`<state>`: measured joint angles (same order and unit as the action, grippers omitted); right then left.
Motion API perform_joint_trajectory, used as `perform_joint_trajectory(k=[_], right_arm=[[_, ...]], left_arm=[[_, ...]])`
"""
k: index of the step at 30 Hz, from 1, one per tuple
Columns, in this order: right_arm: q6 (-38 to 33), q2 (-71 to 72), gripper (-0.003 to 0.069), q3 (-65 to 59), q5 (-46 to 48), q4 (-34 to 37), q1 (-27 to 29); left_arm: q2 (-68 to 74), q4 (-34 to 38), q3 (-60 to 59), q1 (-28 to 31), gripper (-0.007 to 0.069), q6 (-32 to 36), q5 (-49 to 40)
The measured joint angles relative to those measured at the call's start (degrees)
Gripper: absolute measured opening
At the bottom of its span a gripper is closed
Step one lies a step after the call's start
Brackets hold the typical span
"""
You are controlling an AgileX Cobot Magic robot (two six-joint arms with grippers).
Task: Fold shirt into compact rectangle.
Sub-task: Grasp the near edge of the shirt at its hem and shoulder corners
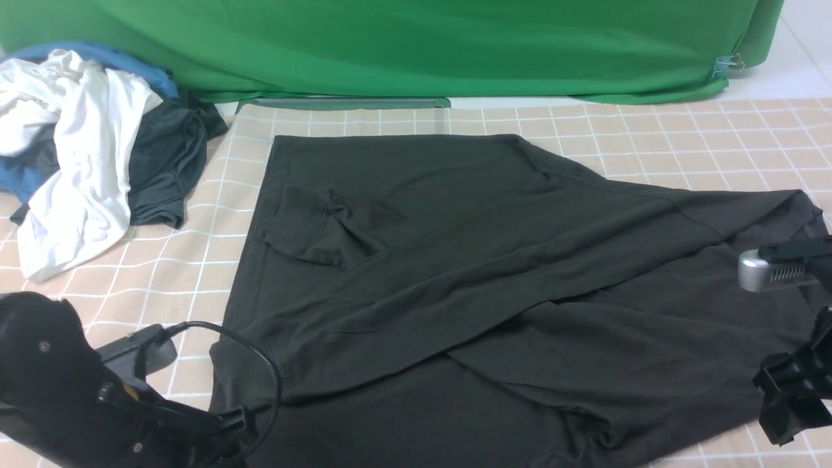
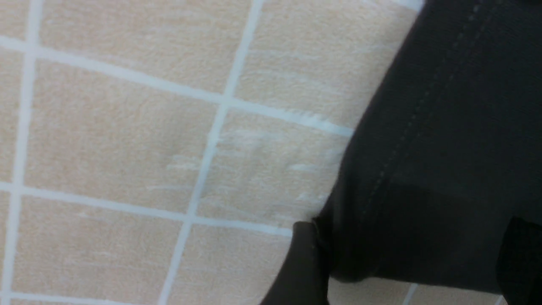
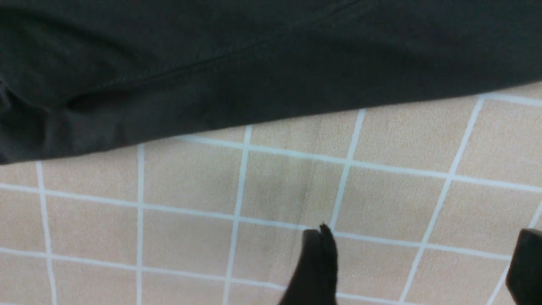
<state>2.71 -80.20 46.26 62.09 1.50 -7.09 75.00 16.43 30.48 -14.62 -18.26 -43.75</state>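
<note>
The front camera sits between the two arms, looking forward and down over the bench to a green backdrop. Each wrist camera faces down, close above the bench, and shares with the front view an edge of the shirt.

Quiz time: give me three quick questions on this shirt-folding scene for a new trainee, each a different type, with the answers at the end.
1. True or false: the black shirt lies on the checked cloth with a sleeve folded in on top of its body.
2. Pick one: seen from the front, the pile of other clothes sits at the A) far left, B) far right, C) near right.
3. Fill the gap: the left hand, at the shirt's edge, and the right hand, over bare cloth, are both ___.
Key: 1 true; 2 A; 3 open.
</note>
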Motion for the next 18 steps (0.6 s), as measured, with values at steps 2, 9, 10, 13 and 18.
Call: perform_joint_trajectory(k=[2,9,10,13,18], right_arm=[[-0.26,0.00,0.0577,0.00,-0.11,0.00,0.00],[-0.39,0.00,0.0577,0.00,-0.56,0.00,0.00],[-0.39,0.00,0.0577,0.00,-0.56,0.00,0.00],[-0.39,0.00,0.0577,0.00,-0.56,0.00,0.00],[-0.47,0.00,0.0577,0.00,-0.56,0.00,0.00]], left_arm=[[0.56,-0.57,0.00,-1.68,0.0545,-1.01,0.74],[3.83,-4.64,-0.05,-4.81,0.0545,-2.21,1.53],[3.94,-5.05,-0.05,-4.81,0.0542,-2.44,1.53],[4.00,-5.98,-0.05,-4.87,0.0528,-2.71,1.64],[4.07,-7.69,-0.05,-4.87,0.0405,-4.13,1.58]])
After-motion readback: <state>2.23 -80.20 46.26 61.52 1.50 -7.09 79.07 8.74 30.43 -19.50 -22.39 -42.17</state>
